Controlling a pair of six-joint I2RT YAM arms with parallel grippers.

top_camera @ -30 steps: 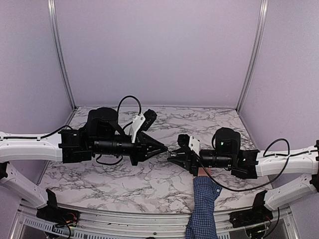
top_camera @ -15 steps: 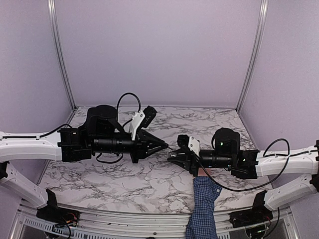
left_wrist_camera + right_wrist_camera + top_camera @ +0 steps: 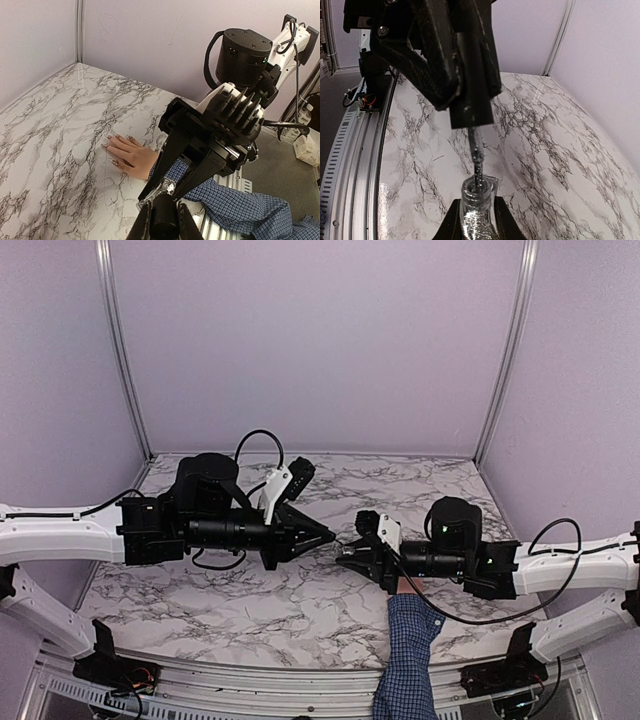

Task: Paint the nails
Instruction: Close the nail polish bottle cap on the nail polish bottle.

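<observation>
The left claw [image 3: 326, 537] is clamped on a dark cap [image 3: 164, 225]. The cap's brush [image 3: 476, 160] dips into the glittery polish bottle [image 3: 477, 222], which the right claw [image 3: 347, 553] grips tightly. The nails [image 3: 105, 146] tip a hand [image 3: 131, 159] spread flat on the marble tabletop [image 3: 250, 600], beneath the right arm [image 3: 560, 570].

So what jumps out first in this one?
Mid-table, the right gripper pinches a glittery polish bottle while the left gripper holds the brush dipped in its neck. Just beside them, a human hand in a blue checked sleeve lies flat on the marble table, fingers spread.
</observation>
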